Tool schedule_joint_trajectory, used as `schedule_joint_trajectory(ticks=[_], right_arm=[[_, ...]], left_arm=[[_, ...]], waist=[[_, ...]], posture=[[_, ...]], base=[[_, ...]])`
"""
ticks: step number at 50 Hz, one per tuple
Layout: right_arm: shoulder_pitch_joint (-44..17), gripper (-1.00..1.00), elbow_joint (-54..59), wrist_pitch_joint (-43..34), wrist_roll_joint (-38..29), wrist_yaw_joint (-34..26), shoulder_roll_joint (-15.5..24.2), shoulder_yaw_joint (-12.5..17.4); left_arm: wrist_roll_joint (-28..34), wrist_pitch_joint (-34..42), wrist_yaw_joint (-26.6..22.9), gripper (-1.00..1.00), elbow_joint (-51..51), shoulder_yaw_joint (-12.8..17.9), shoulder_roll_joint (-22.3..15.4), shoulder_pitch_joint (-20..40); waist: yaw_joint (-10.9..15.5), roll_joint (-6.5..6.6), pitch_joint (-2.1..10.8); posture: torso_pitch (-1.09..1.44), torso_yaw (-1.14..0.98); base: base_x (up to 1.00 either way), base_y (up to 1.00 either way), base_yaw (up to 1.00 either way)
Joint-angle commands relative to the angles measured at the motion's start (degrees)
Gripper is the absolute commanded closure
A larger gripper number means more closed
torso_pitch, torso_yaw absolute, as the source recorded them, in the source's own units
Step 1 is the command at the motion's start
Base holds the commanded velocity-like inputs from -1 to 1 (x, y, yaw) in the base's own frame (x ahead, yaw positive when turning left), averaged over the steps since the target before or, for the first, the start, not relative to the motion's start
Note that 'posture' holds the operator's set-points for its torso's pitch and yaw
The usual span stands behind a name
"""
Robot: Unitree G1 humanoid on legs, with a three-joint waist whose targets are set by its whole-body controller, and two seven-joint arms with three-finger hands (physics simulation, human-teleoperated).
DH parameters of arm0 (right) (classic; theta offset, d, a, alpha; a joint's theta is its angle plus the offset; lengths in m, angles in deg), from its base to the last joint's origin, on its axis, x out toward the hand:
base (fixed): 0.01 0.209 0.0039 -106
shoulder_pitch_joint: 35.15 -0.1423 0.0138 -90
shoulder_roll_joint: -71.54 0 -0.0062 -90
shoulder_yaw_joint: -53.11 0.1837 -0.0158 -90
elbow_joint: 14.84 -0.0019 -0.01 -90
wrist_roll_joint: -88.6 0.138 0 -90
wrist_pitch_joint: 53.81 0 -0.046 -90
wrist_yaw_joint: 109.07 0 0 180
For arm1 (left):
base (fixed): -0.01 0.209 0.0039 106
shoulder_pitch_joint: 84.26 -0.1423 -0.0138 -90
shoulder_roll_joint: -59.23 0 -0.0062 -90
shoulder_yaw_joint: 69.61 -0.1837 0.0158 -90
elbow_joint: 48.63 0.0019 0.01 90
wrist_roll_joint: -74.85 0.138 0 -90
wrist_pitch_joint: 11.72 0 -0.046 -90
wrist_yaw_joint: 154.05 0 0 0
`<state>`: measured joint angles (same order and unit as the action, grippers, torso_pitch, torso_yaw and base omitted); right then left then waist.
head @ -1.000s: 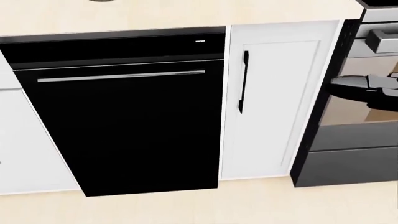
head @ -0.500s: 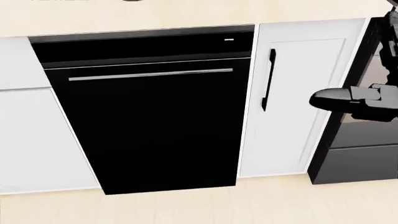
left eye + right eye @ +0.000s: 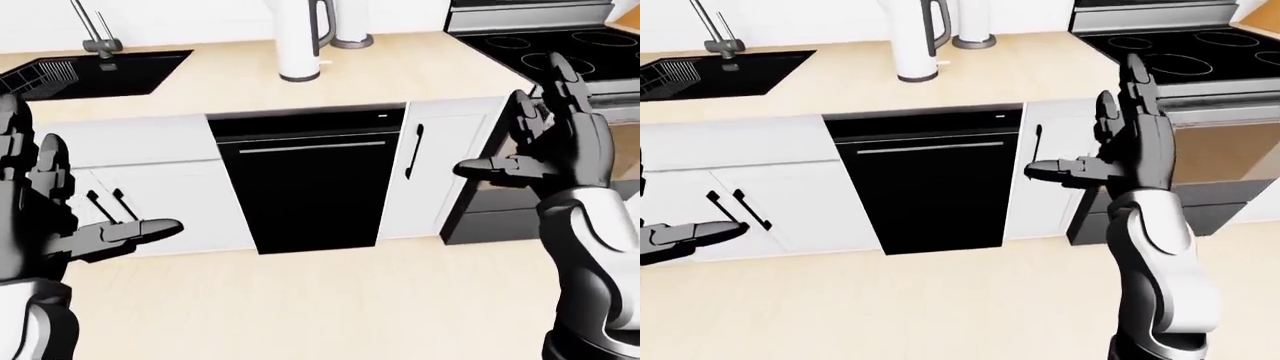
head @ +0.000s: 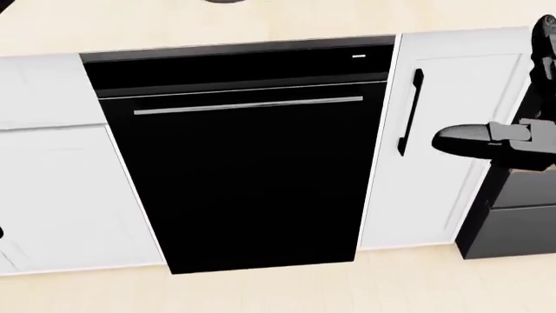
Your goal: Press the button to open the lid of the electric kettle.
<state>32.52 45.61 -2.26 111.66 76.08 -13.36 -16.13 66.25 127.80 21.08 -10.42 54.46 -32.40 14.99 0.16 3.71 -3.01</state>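
Note:
The white electric kettle [image 3: 300,41] with a dark handle stands on the beige counter [image 3: 400,75] at the top middle of the left-eye view; its lid is cut off by the top edge. It also shows in the right-eye view [image 3: 912,41]. My left hand [image 3: 60,217] is open at the left, low and far from the kettle. My right hand [image 3: 545,146] is open at the right, fingers spread, in front of the oven. Both hands are empty.
A black dishwasher [image 4: 243,169] sits under the counter, with white cabinets [image 4: 52,182] either side. A black sink with a faucet [image 3: 100,71] is at the top left, a black stove [image 3: 560,49] at the top right. Beige floor [image 3: 300,307] lies below.
The whole head view has shifted: the dishwasher and cabinets slid to the right in the picture, so the camera moved left. My right hand stays at the right edge.

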Motion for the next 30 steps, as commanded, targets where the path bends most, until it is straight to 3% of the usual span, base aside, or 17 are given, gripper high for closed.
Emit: schedule_joint_trajectory(ticks=[1, 7, 10, 11, 12, 15, 18, 20, 21, 22, 23, 25, 28, 30], right_arm=[[-1.8, -1.00, -2.0, 1.9, -0.3, 0.2, 1.3, 1.7], [-1.8, -1.00, -2.2, 1.7, -0.1, 0.3, 1.3, 1.8], [-1.9, -1.00, -2.3, 1.6, 0.2, 0.4, 1.3, 1.9], [-1.9, -1.00, -2.2, 1.6, 0.2, 0.4, 1.3, 1.9], [-1.9, -1.00, -2.2, 1.7, 0.2, 0.4, 1.4, 1.9], [-1.7, -1.00, -2.4, 1.6, 0.3, 0.4, 1.4, 1.9], [-1.6, -1.00, -2.4, 1.7, 0.3, 0.4, 1.3, 1.8], [-1.7, -1.00, -2.4, 1.6, 0.3, 0.3, 1.4, 1.9], [-1.7, -1.00, -2.3, 1.6, 0.3, 0.3, 1.4, 1.9], [-1.7, -1.00, -2.3, 1.7, 0.3, 0.3, 1.4, 1.9], [-1.7, -1.00, -2.3, 1.7, 0.3, 0.3, 1.4, 1.9], [-1.8, -1.00, -2.3, 1.6, 0.3, 0.3, 1.5, 1.9], [-1.8, -1.00, -2.5, 1.5, 0.4, 0.3, 1.5, 1.8], [-1.7, -1.00, -2.5, 1.5, 0.3, 0.2, 1.5, 1.8]], left_arm=[[0.0, -1.8, -0.1, -1.00, -1.9, -0.2, -0.8, 1.3], [0.0, -1.6, -0.2, -1.00, -2.0, -0.2, -0.8, 1.4], [0.0, -1.5, -0.2, -1.00, -2.0, -0.1, -0.8, 1.5], [0.0, -1.4, -0.2, -1.00, -2.1, -0.1, -0.8, 1.6], [0.0, -1.3, -0.2, -1.00, -2.1, -0.2, -0.8, 1.6], [0.1, -1.5, -0.2, -1.00, -2.0, -0.2, -0.8, 1.6], [0.0, -1.3, -0.3, -1.00, -2.0, 0.1, -0.9, 1.6], [-0.2, -1.1, -0.2, -1.00, -2.2, 0.3, -1.0, 1.7], [-0.2, -1.0, -0.2, -1.00, -2.2, 0.3, -1.0, 1.7], [-0.3, -1.0, -0.2, -1.00, -2.3, 0.3, -1.0, 1.8], [-0.3, -1.0, -0.1, -1.00, -2.3, 0.2, -1.0, 1.8], [-0.4, -0.9, -0.2, -1.00, -2.2, 0.5, -1.1, 1.8], [-0.5, -0.8, -0.1, -1.00, -2.3, 0.5, -1.2, 1.8], [-0.4, -1.0, -0.1, -1.00, -2.3, 0.4, -1.2, 1.7]], waist=[[-0.2, -0.30, 1.18], [0.1, -3.79, 0.54], [0.3, -7.18, 1.05], [0.2, -6.74, 0.95], [-0.2, -5.44, 0.70], [-0.4, -5.81, 0.87], [-0.5, -4.30, 0.68], [-0.8, -2.66, 0.22], [-1.0, -1.32, 0.39], [-1.0, 0.87, 1.22], [-0.6, 0.71, 1.60], [-0.4, 0.52, 0.55], [0.1, -0.85, 1.18], [0.2, -1.73, 0.92]], posture=[[0.00, 0.00], [0.00, 0.00], [0.00, 0.00], [0.00, 0.00], [0.00, 0.00], [0.00, 0.00], [0.00, 0.00], [0.00, 0.00], [0.00, 0.00], [0.00, 0.00], [0.00, 0.00], [0.00, 0.00], [0.00, 0.00], [0.00, 0.00]], base=[[0.18, 0.19, 0.00], [0.18, 0.18, 0.00], [0.21, 0.13, 0.00], [0.23, 0.06, 0.00], [0.23, 0.05, 0.00], [0.25, 0.05, 0.00], [0.25, 0.05, 0.00], [0.25, 0.04, 0.00], [0.25, 0.04, 0.00], [0.25, 0.04, 0.00], [0.25, 0.04, 0.00], [0.25, 0.05, 0.00], [0.25, 0.04, 0.00], [0.25, 0.05, 0.00]])
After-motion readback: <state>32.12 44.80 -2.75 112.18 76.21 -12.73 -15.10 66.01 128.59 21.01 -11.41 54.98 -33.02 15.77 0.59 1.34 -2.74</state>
